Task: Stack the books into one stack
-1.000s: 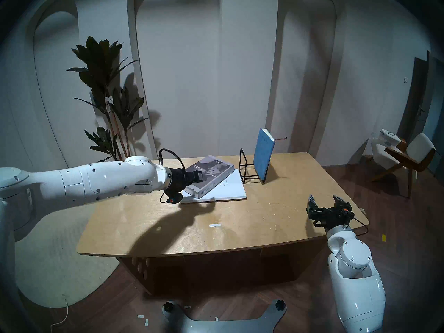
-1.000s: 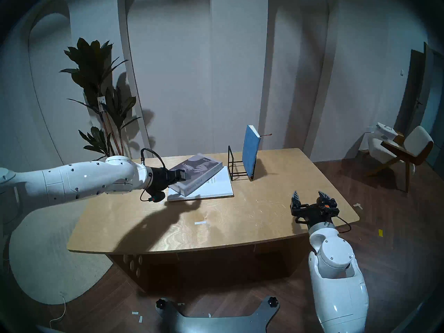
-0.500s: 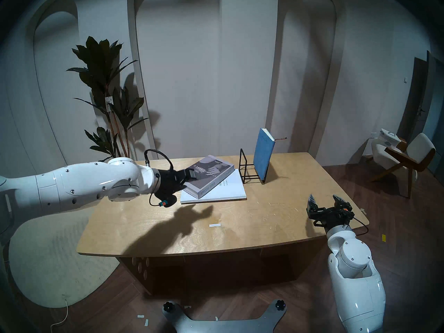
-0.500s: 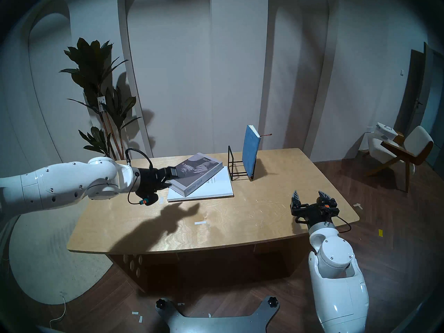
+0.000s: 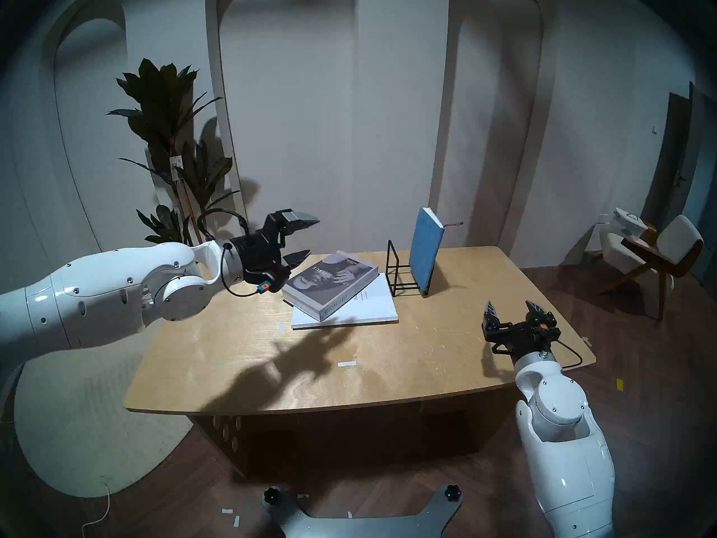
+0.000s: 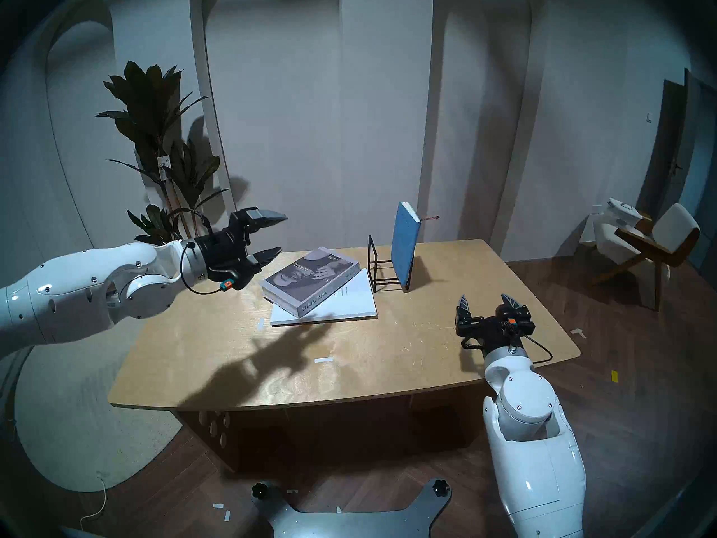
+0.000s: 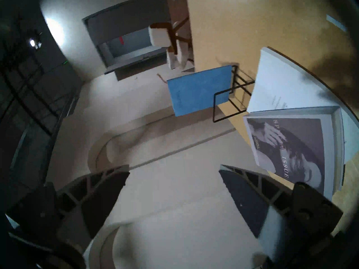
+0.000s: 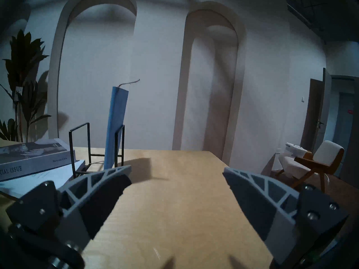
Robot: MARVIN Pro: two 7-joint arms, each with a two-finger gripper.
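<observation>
A thick grey photo-cover book (image 5: pixel 331 281) (image 6: pixel 310 279) (image 7: pixel 303 146) lies askew on a large thin white book (image 5: pixel 368 310) (image 6: pixel 349 306) (image 7: pixel 281 82) at the back middle of the table. The blue book (image 5: pixel 425 250) (image 6: pixel 404 242) (image 7: pixel 198 90) (image 8: pixel 116 125) stands upright, leaning in the right end of the black wire rack (image 5: pixel 401 271). My left gripper (image 5: pixel 310 236) (image 6: pixel 279 232) (image 7: pixel 173 170) hangs open and empty in the air just left of the grey book. My right gripper (image 5: pixel 510 306) (image 6: pixel 485 298) (image 8: pixel 176 175) is open and empty over the table's right part.
The wooden table (image 5: pixel 388 370) carries a small white tape strip (image 5: pixel 346 364) near its middle. A tall plant (image 5: pixel 174 156) stands behind the left rear corner. A chair (image 5: pixel 655 254) is on the floor at the far right.
My left gripper has let go of the grey book, drawn back to the left and risen above the table, jaws wide. The right gripper shifted slightly left and forward.
</observation>
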